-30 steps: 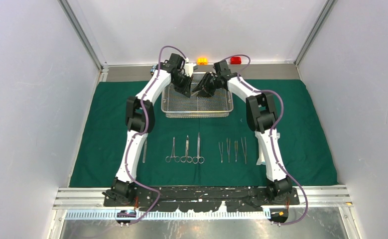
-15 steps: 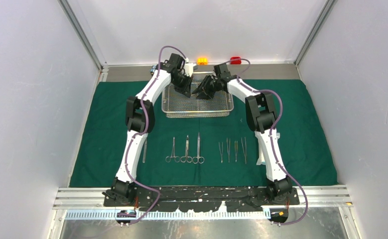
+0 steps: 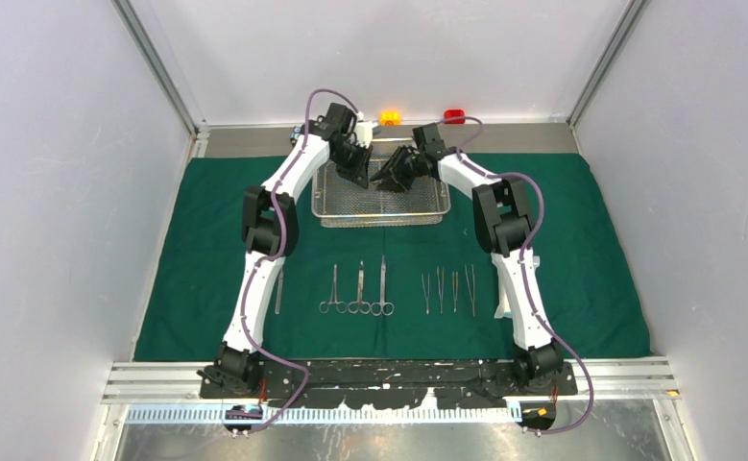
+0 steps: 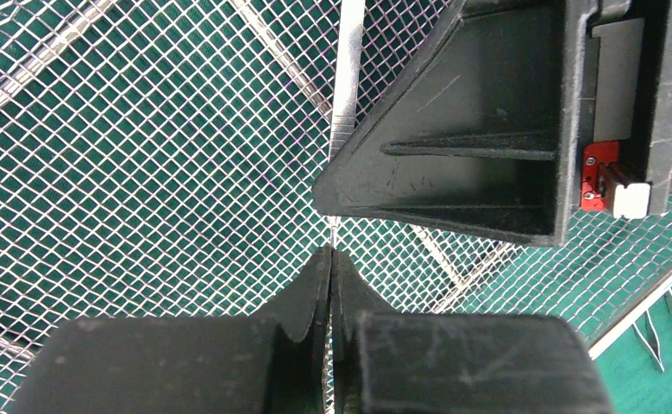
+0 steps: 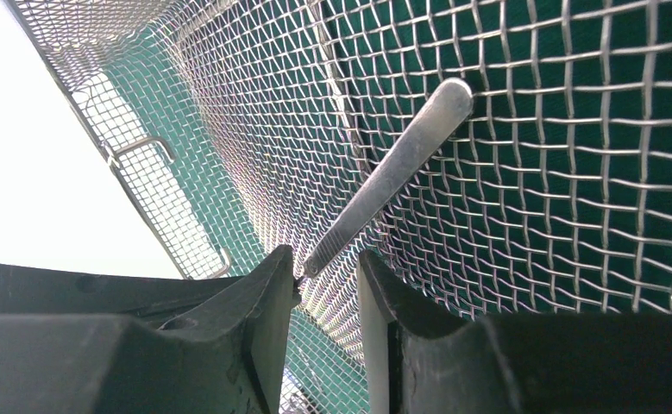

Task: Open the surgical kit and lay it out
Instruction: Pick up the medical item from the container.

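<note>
The right arm has barely moved in the wire-mesh tray [image 3: 381, 220] over the past second, while the left arm holds its place. Both wrists dip into the tray's far half. The left gripper [image 4: 330, 259] has its jaws clenched, and the thin tip of the flat steel scalpel handle runs into the seam between them. The right gripper [image 5: 325, 264] has its jaws released, parted around the same tip end, just beside the left gripper. The scalpel handle slants up off the mesh floor, rounded end away from both grippers. The tray sits on the green cloth [image 3: 581, 259] spread over the bench [image 3: 254, 140]. On the cloth nearer the arm bases lie three ring-handled instruments [image 3: 358, 291] side by side and a row of slim pointed tools [image 3: 448, 290]. An orange block [image 3: 390, 117] and a red block [image 3: 455, 116] stand beyond the cloth.
</note>
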### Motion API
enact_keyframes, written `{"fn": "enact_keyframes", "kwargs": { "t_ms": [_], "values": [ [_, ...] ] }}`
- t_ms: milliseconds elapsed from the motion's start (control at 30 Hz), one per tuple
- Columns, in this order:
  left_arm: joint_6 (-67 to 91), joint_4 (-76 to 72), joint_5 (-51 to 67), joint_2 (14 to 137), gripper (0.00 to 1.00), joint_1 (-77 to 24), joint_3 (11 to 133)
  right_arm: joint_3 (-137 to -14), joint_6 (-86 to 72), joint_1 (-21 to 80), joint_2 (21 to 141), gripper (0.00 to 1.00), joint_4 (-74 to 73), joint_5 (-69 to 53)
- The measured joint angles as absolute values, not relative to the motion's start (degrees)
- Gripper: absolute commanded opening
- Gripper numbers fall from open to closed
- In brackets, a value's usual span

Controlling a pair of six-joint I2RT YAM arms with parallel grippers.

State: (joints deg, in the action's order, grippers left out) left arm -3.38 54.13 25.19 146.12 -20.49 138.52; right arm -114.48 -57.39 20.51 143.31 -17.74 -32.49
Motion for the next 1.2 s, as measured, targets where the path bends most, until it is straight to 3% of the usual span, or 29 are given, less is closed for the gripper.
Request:
{"fn": "enact_keyframes", "kwargs": {
  "t_ms": [233,567,833,1200],
  "values": [
    [-3.16,54.33,25.58,146.12,0.00,-20.49,138.52,-114.48,-58.81,20.51,143.92,0.31,-16.62,-33.17],
    [-2.83,54.41,26.35,146.12,0.00,-20.49,137.95,-114.48,-60.40,20.51,145.45,0.01,-14.11,-34.15],
    [-2.28,55.20,26.74,146.04,0.00,-20.49,137.34,-114.41,-60.40,20.40,145.51,0.01,-13.78,-34.20],
    [-7.38,60.27,27.29,141.36,0.46,-18.20,140.46,-113.75,-56.07,20.14,144.09,0.00,-15.44,-34.37]
  ]
}}
